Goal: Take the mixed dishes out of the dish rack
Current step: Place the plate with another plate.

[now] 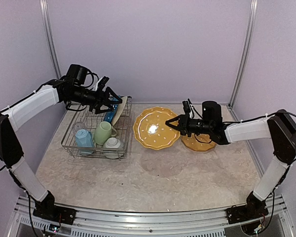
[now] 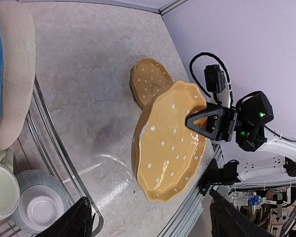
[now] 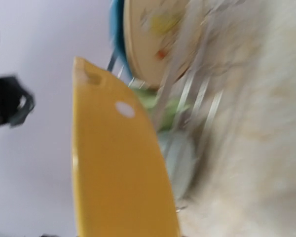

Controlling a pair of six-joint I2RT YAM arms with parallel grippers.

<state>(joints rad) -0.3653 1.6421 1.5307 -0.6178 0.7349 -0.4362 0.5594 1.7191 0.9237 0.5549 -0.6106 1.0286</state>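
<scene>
Dish rack, left: cups and two upright plates are yet to be unloaded; large yellow plate, just right of it, is clamped at its right rim by the right gripper, judged for setting down by the small yellow plate; left gripper is spread, empty, above the rack's far end; no writing is legible.

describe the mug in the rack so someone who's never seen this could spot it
Start at the wire dish rack on the left of the table. In its near half, the mug sits between a light blue cup on its left and a small white cup on its right. It is the only pale green piece there.
</scene>
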